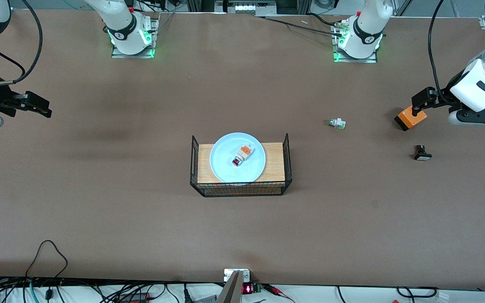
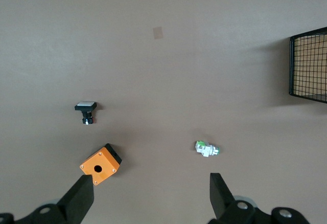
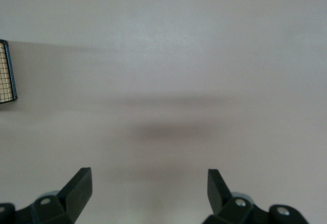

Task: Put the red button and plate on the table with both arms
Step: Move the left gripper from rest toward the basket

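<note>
Both arms are waiting wide: left gripper [image 1: 420, 102] spread over the orange box [image 1: 411, 118], right gripper [image 1: 36, 104] spread above bare table [image 1: 99, 210]. The red button [image 1: 242, 155] is lying on the plate [image 1: 225, 162] atop the basket [image 1: 241, 188]; tilting the plate risks rolling it off.

We see a matte brown tabletop [image 1: 99, 202] throughout. On it sits a black wire-mesh basket [image 1: 286, 158] with a square grid pattern and a pale, light-grained wooden top. The round shallow plate [image 1: 225, 166] is pale light blue. The small block-shaped button switch [image 1: 242, 155] is white with an orange patch at the end opposite a red cap. A similar small white piece [image 1: 337, 123] carries a green tip. The small box with a round hole [image 1: 411, 118] is orange with a black side. A little black part [image 1: 422, 153] has a whitish face. Both end effectors, left [image 2: 152, 199] and right [image 3: 149, 194], have black fingers.
</note>
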